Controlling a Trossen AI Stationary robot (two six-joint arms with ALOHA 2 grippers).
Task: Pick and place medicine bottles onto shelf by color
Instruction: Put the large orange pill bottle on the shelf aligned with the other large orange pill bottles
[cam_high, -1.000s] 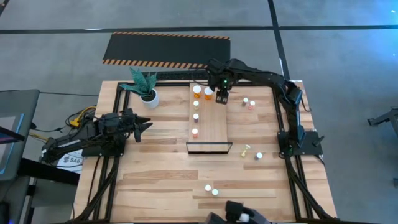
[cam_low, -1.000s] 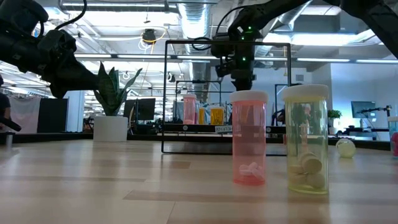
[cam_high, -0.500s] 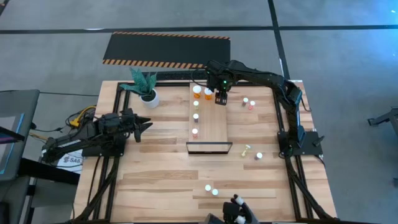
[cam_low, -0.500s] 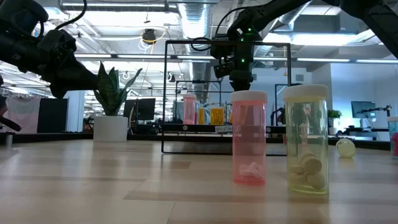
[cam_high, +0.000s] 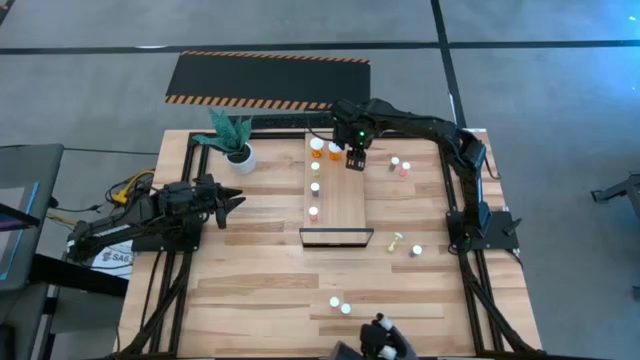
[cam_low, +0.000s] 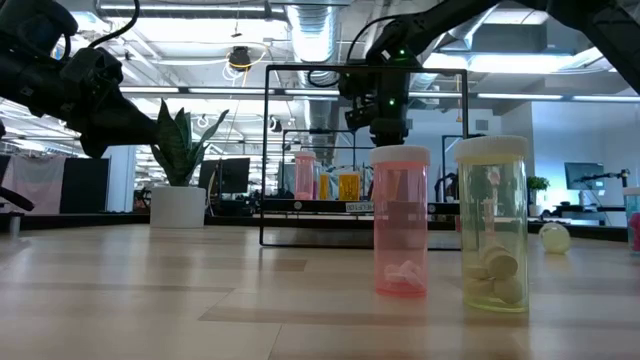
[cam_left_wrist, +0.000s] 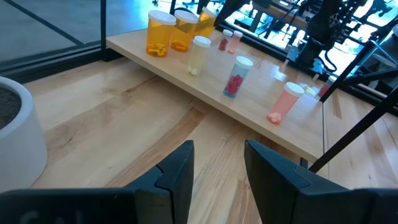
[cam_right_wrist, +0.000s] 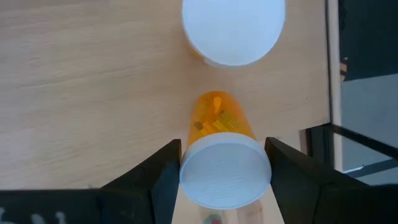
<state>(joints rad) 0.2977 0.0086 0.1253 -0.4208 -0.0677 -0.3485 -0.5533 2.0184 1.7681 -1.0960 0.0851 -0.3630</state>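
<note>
The shelf (cam_high: 340, 200) is a pale board in the middle of the table. At its far end stand two orange bottles (cam_high: 317, 148) (cam_high: 335, 150), and several smaller bottles (cam_high: 315, 187) stand in a line along its left side. My right gripper (cam_high: 353, 158) points down over the far end, closed around a third orange bottle (cam_right_wrist: 219, 121). That bottle's neighbour shows in the right wrist view as a white cap (cam_right_wrist: 233, 28). My left gripper (cam_high: 235, 200) waits open at the table's left, with nothing between its fingers (cam_left_wrist: 180, 171). My right gripper has the orange bottle's white cap (cam_right_wrist: 225, 167) between its two fingers, one on each side. The fingers come from above, pointing down. The bottle is upright under them at the shelf's far right corner. Whether its base rests on the board I cannot tell.
A potted plant (cam_high: 236, 140) stands at the far left. Loose bottles are on the table right of the shelf (cam_high: 400, 165) (cam_high: 416, 250), one of them lying on its side (cam_high: 397, 239). A pink bottle (cam_low: 401, 220) and a yellowish one (cam_low: 493, 225) stand near the front edge. A striped black mat (cam_high: 268, 78) lies beyond the table.
</note>
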